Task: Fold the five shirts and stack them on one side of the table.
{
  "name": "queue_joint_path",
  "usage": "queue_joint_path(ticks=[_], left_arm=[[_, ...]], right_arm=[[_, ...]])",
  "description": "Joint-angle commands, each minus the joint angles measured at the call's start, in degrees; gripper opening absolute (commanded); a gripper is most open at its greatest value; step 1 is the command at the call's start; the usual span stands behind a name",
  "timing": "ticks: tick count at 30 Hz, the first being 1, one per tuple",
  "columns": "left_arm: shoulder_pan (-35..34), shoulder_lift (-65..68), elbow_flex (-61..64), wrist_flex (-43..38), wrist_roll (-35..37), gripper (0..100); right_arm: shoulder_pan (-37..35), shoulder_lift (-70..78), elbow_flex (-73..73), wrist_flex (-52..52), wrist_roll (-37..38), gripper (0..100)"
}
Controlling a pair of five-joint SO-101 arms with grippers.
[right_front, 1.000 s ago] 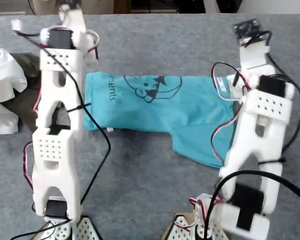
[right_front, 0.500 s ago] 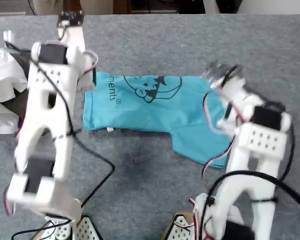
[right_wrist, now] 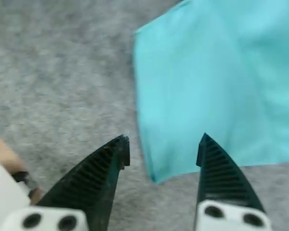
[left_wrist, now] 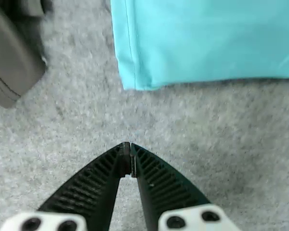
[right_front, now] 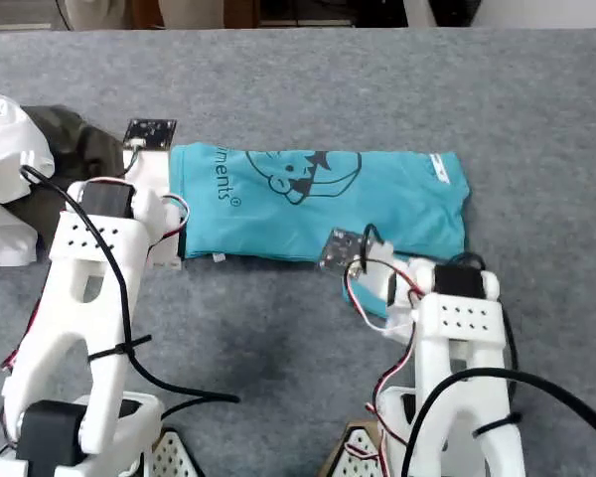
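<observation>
At the near edge of the shirt, left fingers (left_wrist: 94,187) are clenched tip to tip on nothing, over bare desk (left_wrist: 221,125), just short of the shirt's (left_wrist: 207,38) hemmed corner and not touching it. A dark garment (left_wrist: 12,57) lies just off that corner, apart from the shirt.

Right fingers (right_wrist: 98,168) are spread and released, holding nothing. A pointed corner of the shirt (right_wrist: 207,86) sits in the gap between them. Cannot tell if the tips touch the cloth.

High view: the teal shirt (right_front: 318,204) lies flat mid-desk (right_front: 278,89) as a long band, print up. One arm is at each near corner, the left arm by the end next to the dark garment (right_front: 74,149). A white pile (right_front: 5,149) sits at the desk's left edge, touching the dark garment.

Progress, as a judgement:
- The teal shirt looks partly folded. It is narrowed to a strip but not yet folded down to a compact square.
- A flap near the right arm is mostly hidden, so that side can't be fully judged.
- The white and dark garments look bunched, not a neat stack. Cannot tell if either is folded.
- Only three garments can be counted.
- Left to do: finish the teal folds, move it to the side, then the remaining shirts.
</observation>
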Motion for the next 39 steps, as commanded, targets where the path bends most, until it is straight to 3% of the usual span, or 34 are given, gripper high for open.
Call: queue_joint_path(ticks=[1,8,19,28,34,39], left_arm=[[-0.62,-0.4,-0.26,0.53,-0.97,2],[-0.62,2.07,-0.7,0.97,-0.97,2],[-0.7,2.15,-0.26,0.97,-0.97,2],[-0.7,2.07,-0.26,1.14,-1.76,2],[-1.14,1.63,-0.79,3.43,-3.87,2],[-3.69,1.63,-0.79,3.52,-3.87,2]], right_arm=[[-0.57,-1.36,3.56,-3.69,-0.97,22.7],[-0.57,-1.27,10.15,-14.07,-0.88,22.4],[-0.04,-0.31,15.96,-20.48,2.11,22.4],[3.56,21.49,1.89,-18.37,4.4,22.2],[3.47,30.64,-5.67,-15.12,4.4,6.2],[3.65,30.9,-6.29,-15.74,4.31,0.1]])
